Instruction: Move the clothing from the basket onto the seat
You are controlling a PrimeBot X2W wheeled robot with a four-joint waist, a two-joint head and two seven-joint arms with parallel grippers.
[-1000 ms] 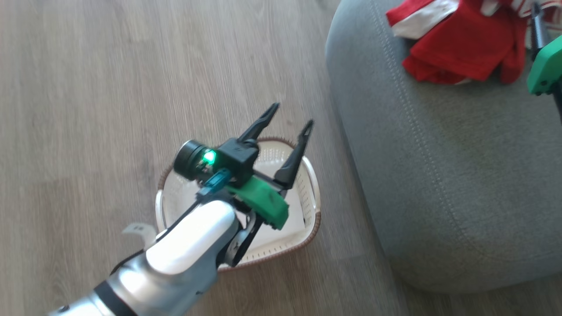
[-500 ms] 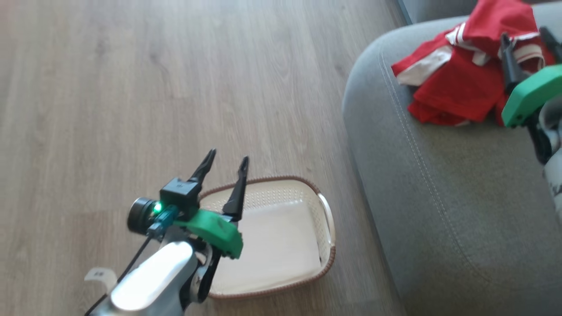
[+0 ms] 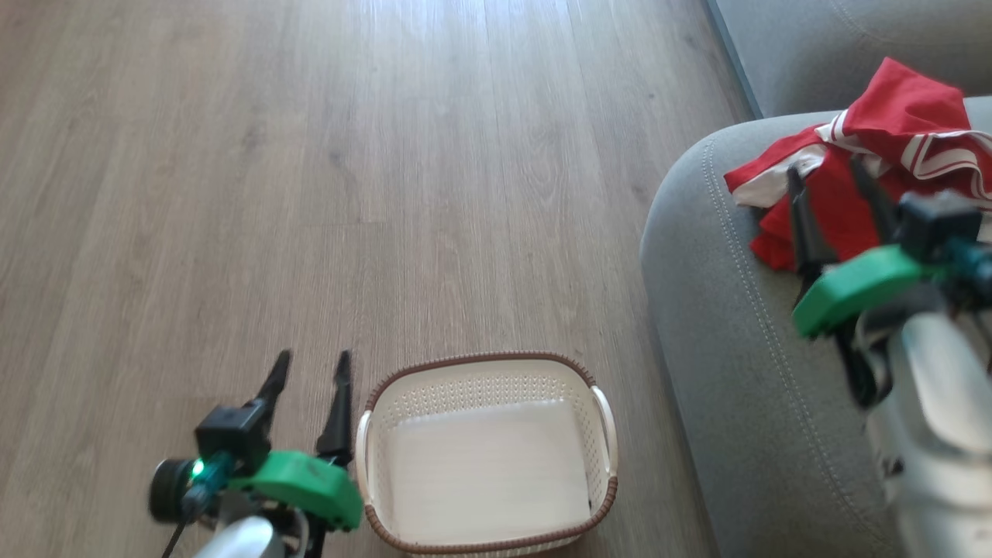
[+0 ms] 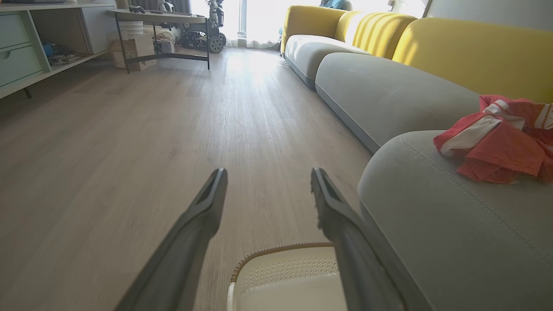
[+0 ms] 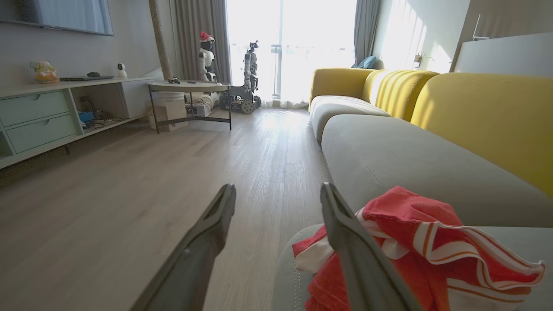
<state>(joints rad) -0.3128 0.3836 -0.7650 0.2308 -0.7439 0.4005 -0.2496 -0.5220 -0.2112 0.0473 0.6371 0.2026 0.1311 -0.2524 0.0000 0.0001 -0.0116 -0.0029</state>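
**Red clothing heaped on the grey seat**

The clothing (image 3: pixel 907 101) is a crumpled bright red heap with white stripes and white trim. It lies on the rounded corner of the grey seat (image 3: pixel 721 325), close to the stitched edge. The right gripper (image 3: pixel 823 167) hovers at the near side of the heap, fingers spread and holding nothing. In the right wrist view the fabric lies just beside one finger. The left gripper (image 3: pixel 312 358), likewise released, hangs over the wooden floor (image 3: pixel 310 194) just beside the cream basket (image 3: pixel 480 358), well apart from the clothing.
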